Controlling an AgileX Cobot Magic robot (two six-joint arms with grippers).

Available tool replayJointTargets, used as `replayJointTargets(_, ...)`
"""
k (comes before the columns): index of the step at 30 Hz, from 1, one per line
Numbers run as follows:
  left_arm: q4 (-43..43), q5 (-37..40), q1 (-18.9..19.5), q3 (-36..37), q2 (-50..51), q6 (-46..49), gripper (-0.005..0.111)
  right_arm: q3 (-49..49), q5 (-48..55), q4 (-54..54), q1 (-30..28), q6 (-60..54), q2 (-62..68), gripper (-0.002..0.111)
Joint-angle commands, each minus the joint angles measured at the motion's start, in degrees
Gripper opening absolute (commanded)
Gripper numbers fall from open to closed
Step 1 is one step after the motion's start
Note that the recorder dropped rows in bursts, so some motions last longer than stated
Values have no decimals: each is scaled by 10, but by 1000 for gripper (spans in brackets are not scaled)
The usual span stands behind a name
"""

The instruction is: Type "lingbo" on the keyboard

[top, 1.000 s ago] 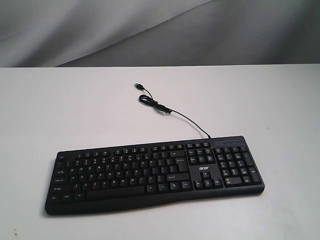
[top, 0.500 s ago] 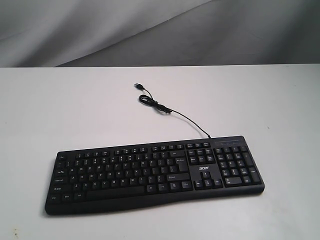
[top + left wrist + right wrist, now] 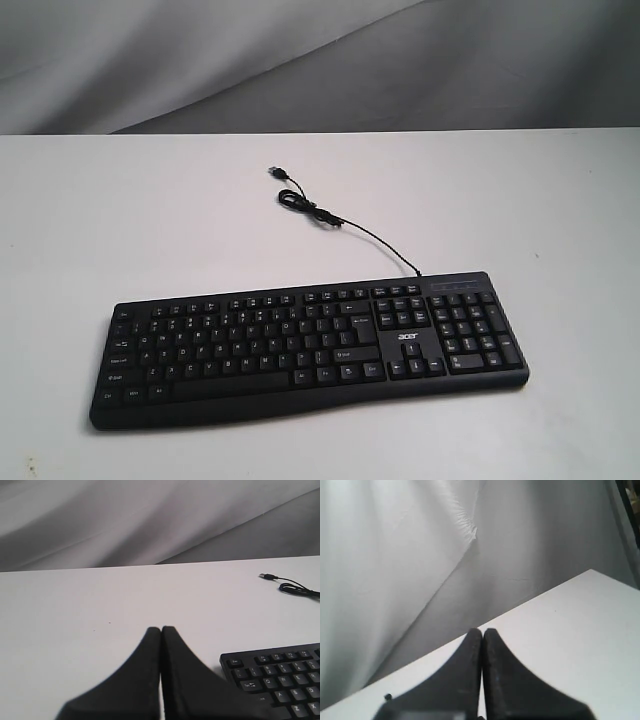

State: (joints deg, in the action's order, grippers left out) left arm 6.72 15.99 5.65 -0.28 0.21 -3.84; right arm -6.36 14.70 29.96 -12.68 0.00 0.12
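Exterior view puts the wide black plastic keyboard (image 3: 310, 350) at lower centre of the frame on the white counter (image 3: 150, 220), with no arm over it. The left end effector (image 3: 161, 629) and right end effector (image 3: 482, 631) are both closed and empty, so typing looks not yet begun.

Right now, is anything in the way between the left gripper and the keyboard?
Nothing visible. The left gripper is shut, and only white table shows between it and the keyboard.
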Motion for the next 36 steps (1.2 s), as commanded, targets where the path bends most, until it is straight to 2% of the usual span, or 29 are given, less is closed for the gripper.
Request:
replayJointTargets(1, 0, -7, 1, 3, -2, -1, 0, 2, -26, -11, 1, 73, -1, 0)
replayJointTargets(5, 0, -7, 1, 3, -2, -1, 0, 2, -48, -35, 1, 94, -1, 0)
replayJointTargets(11, 0, -7, 1, 3, -2, -1, 0, 2, 36, -250, 1, 94, -1, 0)
replayJointTargets(15, 0, -7, 1, 3, -2, -1, 0, 2, 66, -295, 1, 83, -1, 0)
replayJointTargets(19, 0, -7, 1, 3, -2, -1, 0, 2, 79, -293, 1, -14, -1, 0)
replayJointTargets(27, 0, -7, 1, 3, -2, -1, 0, 4, 96, -286, 47, -15, -1, 0)
replayJointTargets(32, 0, -7, 1, 3, -2, -1, 0, 64, 54, -281, 48, -15, -1, 0)
replayJointTargets(36, 0, -7, 1, 3, -2, -1, 0, 64, 52, -278, 70, -25, -1, 0)
